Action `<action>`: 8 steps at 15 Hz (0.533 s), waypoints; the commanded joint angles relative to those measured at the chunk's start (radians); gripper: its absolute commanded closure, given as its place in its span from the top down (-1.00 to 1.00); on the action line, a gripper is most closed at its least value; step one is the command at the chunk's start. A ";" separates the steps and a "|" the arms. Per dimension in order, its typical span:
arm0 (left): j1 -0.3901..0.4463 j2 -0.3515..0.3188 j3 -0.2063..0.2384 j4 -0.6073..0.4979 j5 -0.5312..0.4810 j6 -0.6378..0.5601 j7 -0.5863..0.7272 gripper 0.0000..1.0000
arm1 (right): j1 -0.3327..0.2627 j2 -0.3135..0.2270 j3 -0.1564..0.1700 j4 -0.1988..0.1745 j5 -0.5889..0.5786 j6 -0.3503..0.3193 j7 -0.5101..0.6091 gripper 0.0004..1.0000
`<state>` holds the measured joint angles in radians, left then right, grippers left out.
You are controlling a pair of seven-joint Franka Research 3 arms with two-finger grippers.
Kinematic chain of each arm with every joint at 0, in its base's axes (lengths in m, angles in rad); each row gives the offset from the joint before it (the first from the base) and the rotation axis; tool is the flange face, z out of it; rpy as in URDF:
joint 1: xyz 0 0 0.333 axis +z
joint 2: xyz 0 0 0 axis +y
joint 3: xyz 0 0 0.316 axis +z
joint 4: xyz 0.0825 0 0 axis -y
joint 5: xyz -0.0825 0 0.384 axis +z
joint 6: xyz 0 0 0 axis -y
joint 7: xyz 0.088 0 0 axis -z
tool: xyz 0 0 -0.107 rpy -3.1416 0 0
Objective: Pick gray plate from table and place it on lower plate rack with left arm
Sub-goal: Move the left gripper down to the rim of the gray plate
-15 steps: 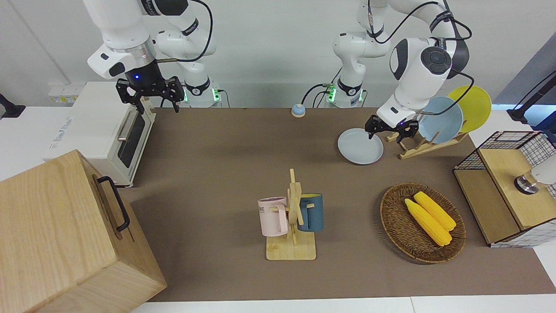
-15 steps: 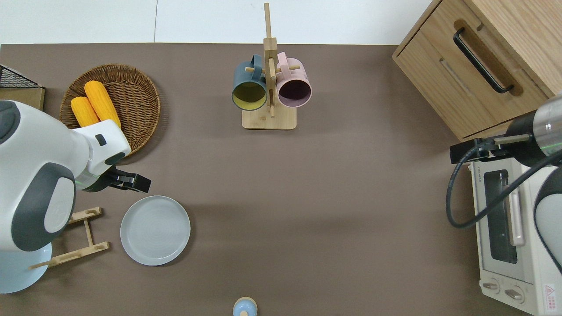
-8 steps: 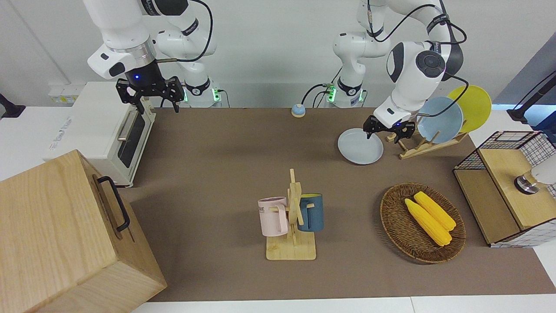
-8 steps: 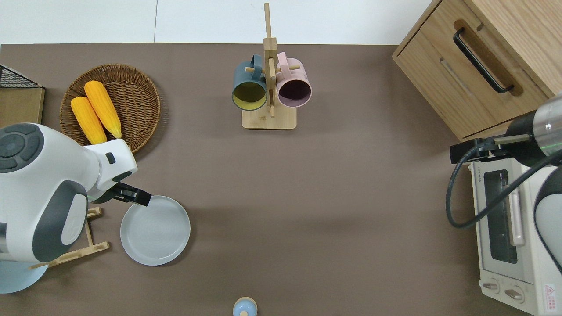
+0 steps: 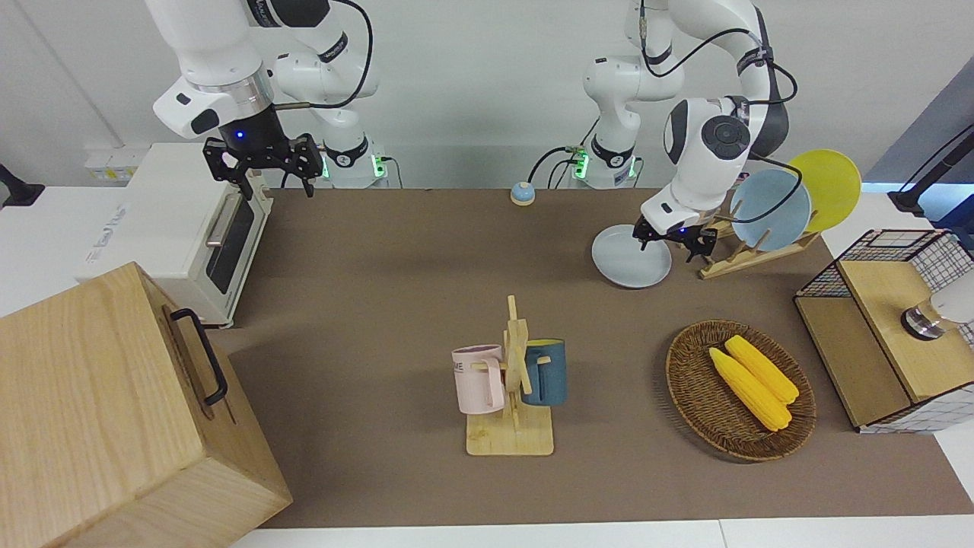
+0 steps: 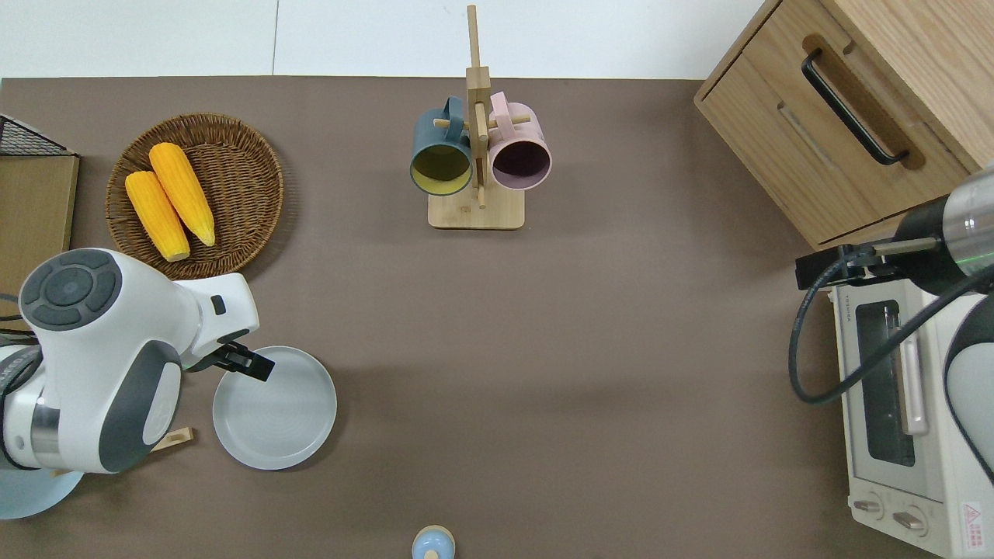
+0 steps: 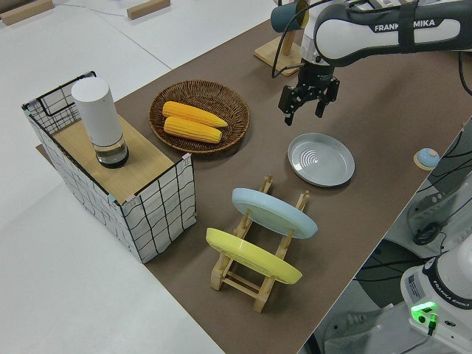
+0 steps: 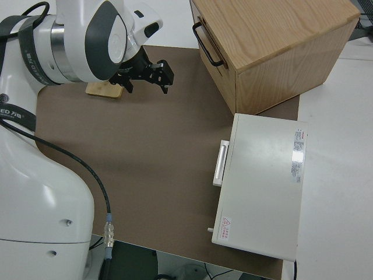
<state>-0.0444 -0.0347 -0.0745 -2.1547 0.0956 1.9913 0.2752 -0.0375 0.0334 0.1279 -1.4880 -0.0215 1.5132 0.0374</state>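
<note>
The gray plate (image 5: 631, 260) lies flat on the table (image 5: 396, 304), beside the lower plate rack (image 5: 742, 257); it also shows in the overhead view (image 6: 275, 411) and the left side view (image 7: 321, 158). The rack (image 7: 254, 276) holds a light-blue plate (image 5: 770, 209) and a yellow plate (image 5: 825, 186) on edge. My left gripper (image 5: 671, 242) is open and empty, pointing down over the plate's rim on the side toward the wicker basket (image 6: 242, 362) (image 7: 304, 112). The right arm is parked, its gripper (image 5: 268, 171) open.
A wicker basket (image 5: 742, 392) with two corn cobs lies farther from the robots than the plate. A mug stand (image 5: 511, 380) with two mugs stands mid-table. A wire crate (image 5: 886, 327), a wooden cabinet (image 5: 114, 411), a toaster oven (image 5: 183, 228) and a small blue bell (image 5: 522, 193) line the edges.
My left gripper has moved toward the robots and down, from over the bare table near the basket to over the gray plate's rim. The plate has not moved.
</note>
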 commanded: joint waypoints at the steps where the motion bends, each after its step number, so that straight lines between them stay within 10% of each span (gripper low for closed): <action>1: 0.003 -0.034 0.005 -0.102 0.045 0.108 0.033 1.00 | -0.022 0.010 0.021 0.021 -0.003 -0.016 0.013 0.97; 8: 0.023 -0.027 0.012 -0.204 0.069 0.256 0.033 1.00 | -0.022 0.010 0.021 0.021 -0.003 -0.016 0.013 0.97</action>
<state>-0.0342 -0.0356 -0.0673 -2.2995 0.1386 2.1850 0.2959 -0.0375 0.0334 0.1279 -1.4880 -0.0215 1.5132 0.0374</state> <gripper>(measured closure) 0.000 0.013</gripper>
